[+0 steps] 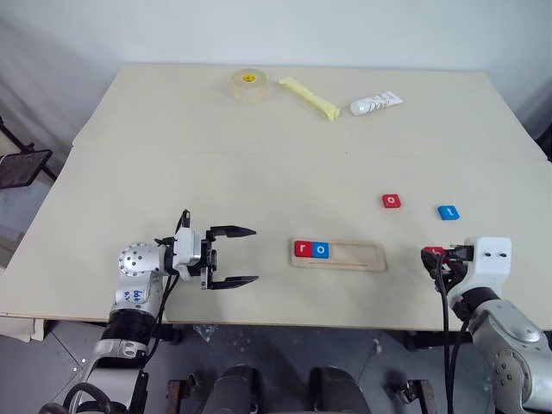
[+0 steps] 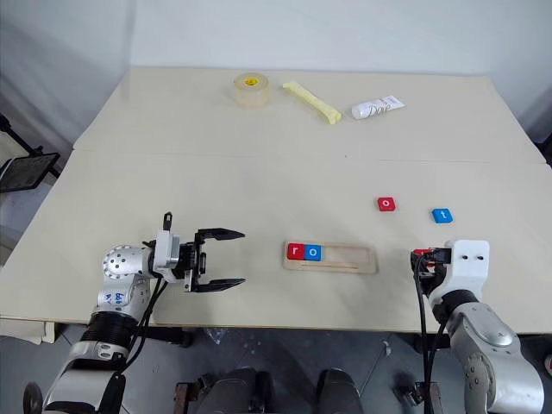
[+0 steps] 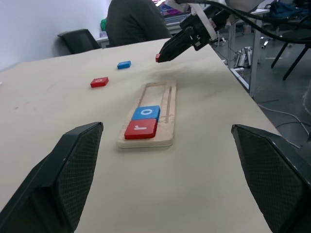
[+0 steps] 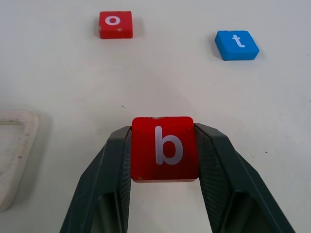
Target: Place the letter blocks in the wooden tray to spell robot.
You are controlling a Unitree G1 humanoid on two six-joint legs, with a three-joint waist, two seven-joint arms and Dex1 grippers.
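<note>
Red b block (image 4: 164, 148) between right jaws

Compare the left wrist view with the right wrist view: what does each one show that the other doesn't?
Left wrist view alone: the red r tile and blue o tile seated in the pale wooden tray, and a dark office chair.
Right wrist view alone: the white b on the red tile clamped in the right gripper.
Both: the loose red o tile, blue t tile, and beige tabletop.

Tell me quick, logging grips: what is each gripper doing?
Left gripper: open, holding nothing.
Right gripper: shut on the red b block.
</note>
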